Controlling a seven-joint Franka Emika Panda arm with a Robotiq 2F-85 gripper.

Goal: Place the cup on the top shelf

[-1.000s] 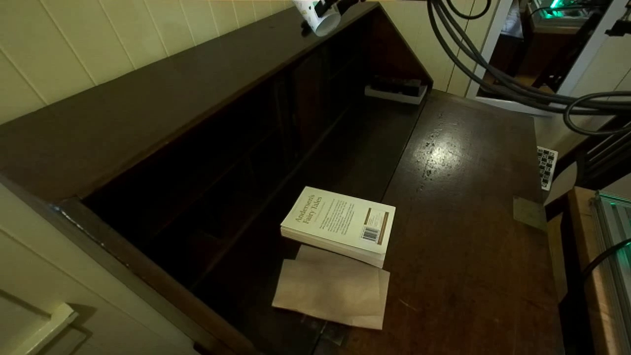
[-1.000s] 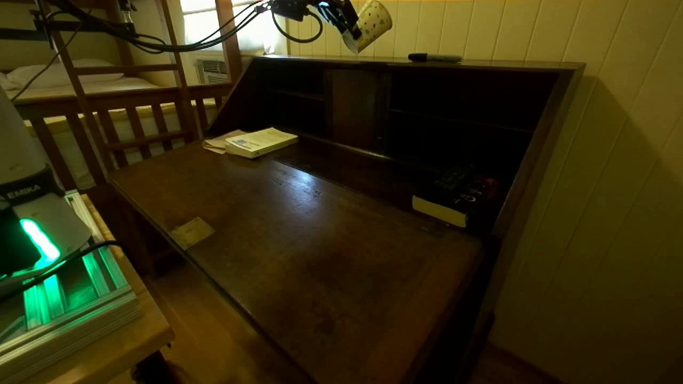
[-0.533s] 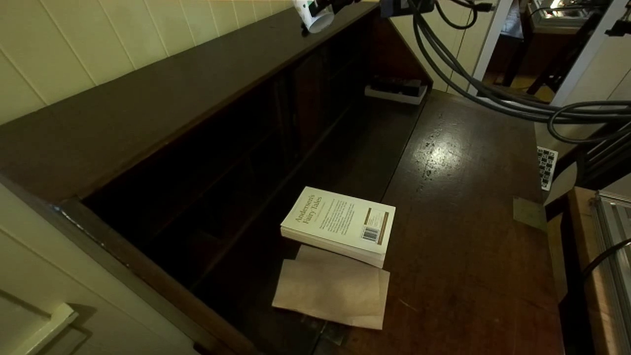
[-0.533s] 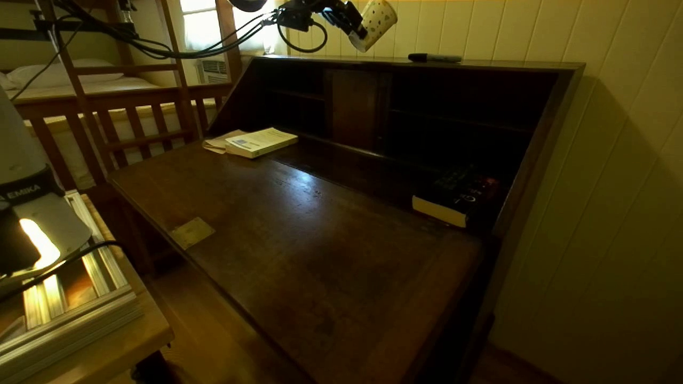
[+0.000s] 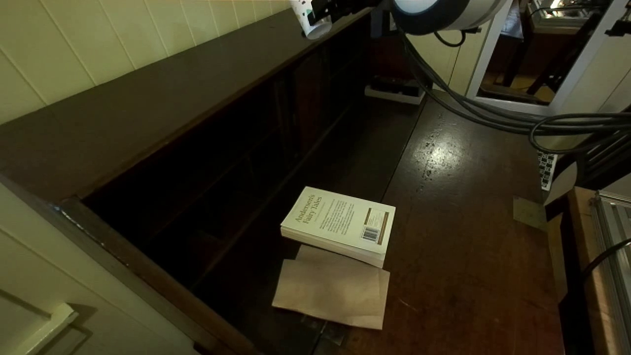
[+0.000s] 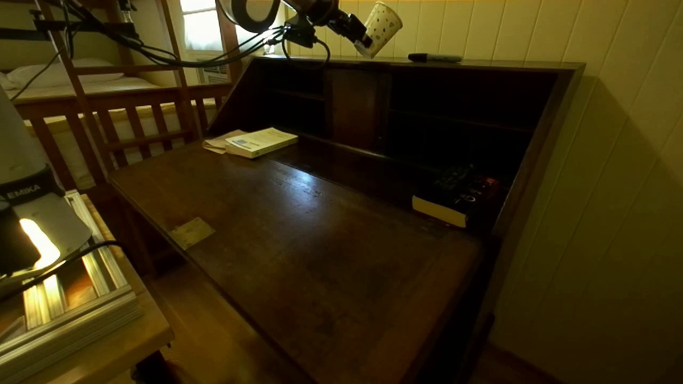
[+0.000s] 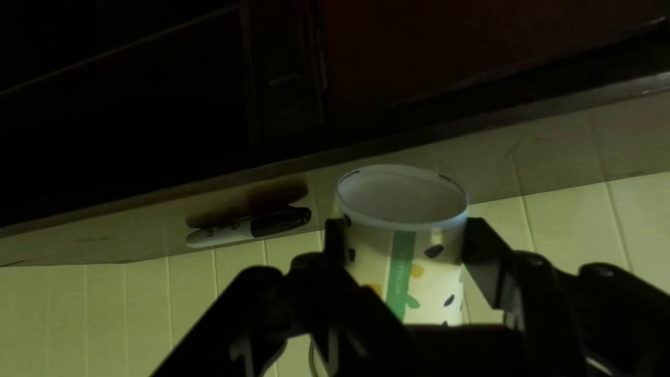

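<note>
top shelf (image 5: 182, 88): left edge to top centre of an exterior view
cup (image 6: 383, 26): tilted, top centre; contact with the top shelf unclear
gripper (image 7: 404, 238): clamped on the cup

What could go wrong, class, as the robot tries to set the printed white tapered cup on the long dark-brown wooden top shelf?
The printed white tapered cup is held tilted in the black two-fingered gripper, so it might topple if released at that angle.
A black-capped pale marker lies on the dark-brown wooden top shelf; a sideways sweep could knock it.
Any gap beneath the cup is hard to judge, so it could drop or bump.
</note>
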